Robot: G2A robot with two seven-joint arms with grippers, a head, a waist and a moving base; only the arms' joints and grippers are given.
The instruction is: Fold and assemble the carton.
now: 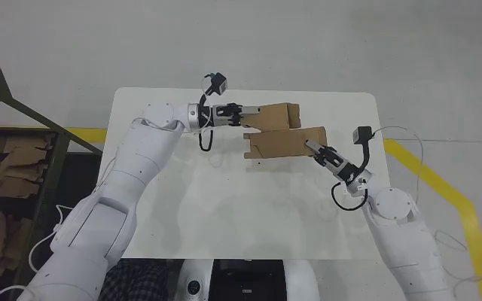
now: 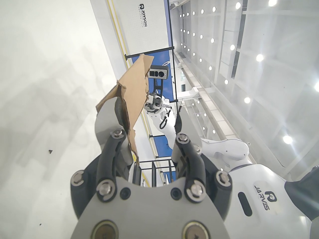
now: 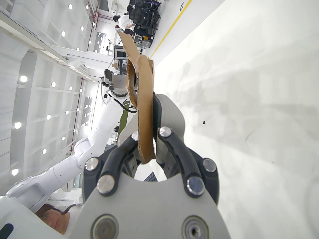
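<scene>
We see the brown corrugated cardboard carton [image 1: 280, 140] held between the two arms over the far half of the white bench [image 1: 226, 218]. It seems lifted off the surface, though from above we cannot be sure of a gap.

The right pincer [image 3: 147, 118] is closed on one end of the carton, and its wrist view shows a strip of cardboard clamped edge-on between the fingers. The left pincer [image 2: 145, 114] meets the opposite end. Its jaws stand wide apart there, with cardboard lying against one finger and the other finger well clear. So it is open, touching the carton but not gripping it.

We judge the task begun but not far along. From above, the carton reads as two offset brown panels rather than a squared box, and both wrist views show loose flaps. Opening the body square, then folding and tucking the end flaps, appears to be left.

The carton's underside and inside are hidden from us. We cannot tell which flap each pincer has. One finger of the right pincer sits mostly behind the cardboard.
</scene>
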